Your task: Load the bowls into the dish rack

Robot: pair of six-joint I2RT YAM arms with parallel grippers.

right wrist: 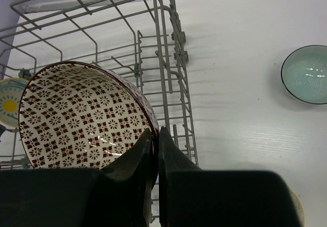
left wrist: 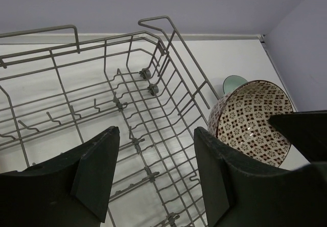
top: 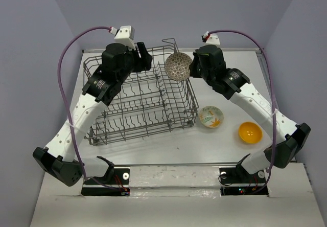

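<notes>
My right gripper (top: 191,67) is shut on the rim of the brown patterned bowl (top: 178,66) and holds it tilted above the far right corner of the grey wire dish rack (top: 143,104). The right wrist view shows the fingers (right wrist: 168,155) pinching the bowl's (right wrist: 82,114) edge over the rack (right wrist: 156,32). My left gripper (left wrist: 156,132) is open and empty above the rack's (left wrist: 168,25) far side, with the patterned bowl (left wrist: 253,119) to its right. The leaf-pattern bowl (top: 211,116) and the orange bowl (top: 250,132) sit on the table right of the rack. The teal bowl (right wrist: 306,73) rests on the table right of the rack. The yellow floral bowl (right wrist: 9,103) shows at the left edge.
The rack's upright tines and raised sides stand under both grippers. A purple back wall and side walls close in the white table (top: 168,145). The teal bowl also shows in the left wrist view (left wrist: 232,83), behind the patterned bowl.
</notes>
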